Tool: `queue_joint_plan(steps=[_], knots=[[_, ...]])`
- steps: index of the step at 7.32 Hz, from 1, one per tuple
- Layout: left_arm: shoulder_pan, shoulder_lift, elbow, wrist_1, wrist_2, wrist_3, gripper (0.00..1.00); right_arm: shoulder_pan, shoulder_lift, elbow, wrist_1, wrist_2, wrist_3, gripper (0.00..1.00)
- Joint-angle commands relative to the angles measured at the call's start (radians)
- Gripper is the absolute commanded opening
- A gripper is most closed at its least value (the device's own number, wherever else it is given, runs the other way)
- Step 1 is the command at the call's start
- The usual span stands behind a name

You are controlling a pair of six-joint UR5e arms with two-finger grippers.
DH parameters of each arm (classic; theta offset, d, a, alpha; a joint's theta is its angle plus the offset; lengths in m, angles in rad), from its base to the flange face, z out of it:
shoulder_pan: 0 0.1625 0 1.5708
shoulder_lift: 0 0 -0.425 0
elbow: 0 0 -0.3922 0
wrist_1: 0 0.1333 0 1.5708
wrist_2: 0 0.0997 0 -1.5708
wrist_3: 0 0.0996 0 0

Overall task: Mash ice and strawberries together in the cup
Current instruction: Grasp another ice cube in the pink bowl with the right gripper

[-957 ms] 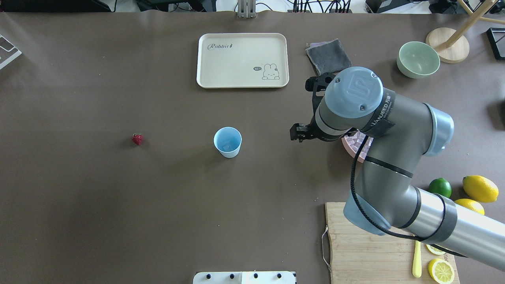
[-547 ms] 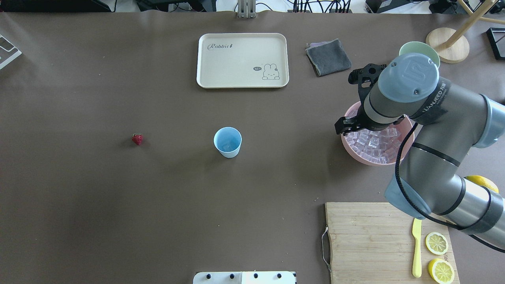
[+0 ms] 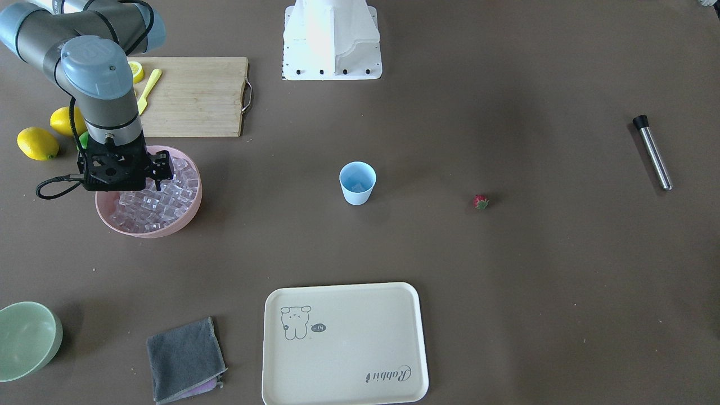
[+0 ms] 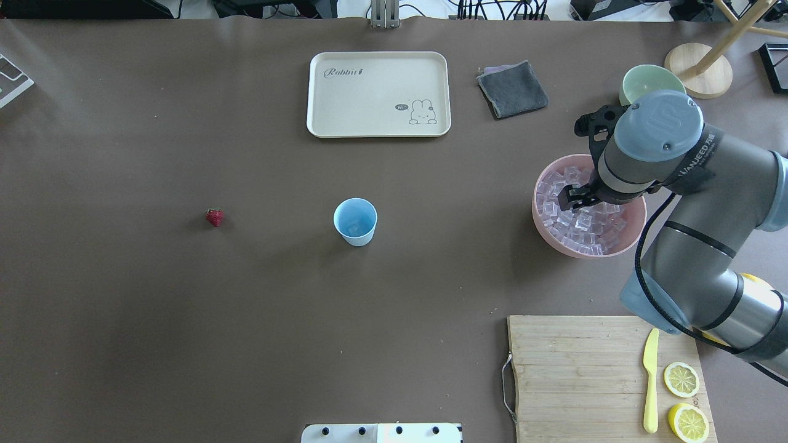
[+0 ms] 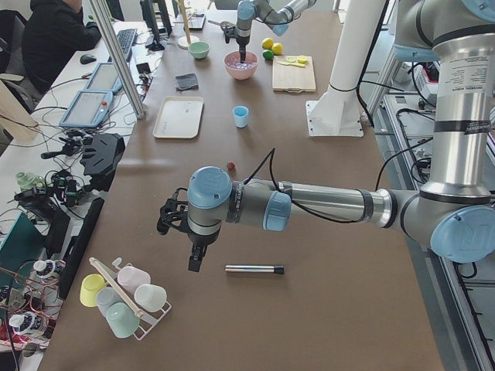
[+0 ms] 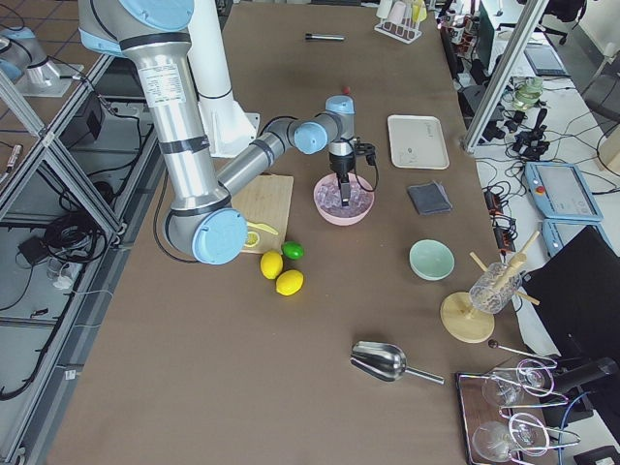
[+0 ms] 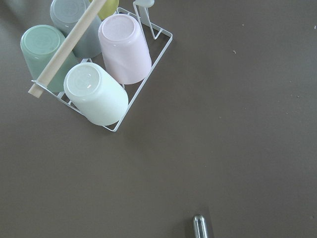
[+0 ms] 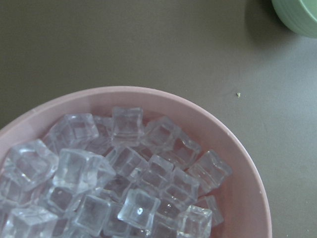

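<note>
On the table [image 4: 184, 338], cup [image 4: 355, 221] upright, long axis vertical, mouth up

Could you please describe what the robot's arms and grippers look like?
Both the right arm and the left arm are round grey and silver tubes with pale blue joint caps. The right arm wears a black band with white lettering, and a black cable loops along it. The right gripper and left gripper are black, with slim fingers.

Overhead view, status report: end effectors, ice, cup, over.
Right end effector low over ice in pink bowl, jaws unclear. Left end effector hovering by metal rod, unclear. Strawberry on table, apart from cup. Nothing between bowl and cup.
</note>
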Motion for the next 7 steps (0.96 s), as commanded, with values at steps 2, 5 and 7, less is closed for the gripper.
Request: queue_joint_plan(steps=[2, 5, 7], knots=[[0.000, 0.000, 0.005, 0.000, 0.000, 0.000, 0.99, -0.008, 0.014, -0.019, -0.049, -0.029, -0.032, 0.63], [0.000, 0.000, 0.005, 0.000, 0.000, 0.000, 0.99, -0.023, 0.017, -0.039, -0.049, -0.043, -0.035, 0.55], [0.000, 0.002, 0.007, 0.000, 0.000, 0.002, 0.99, -0.037, 0.017, -0.050, -0.049, -0.059, -0.048, 0.55]])
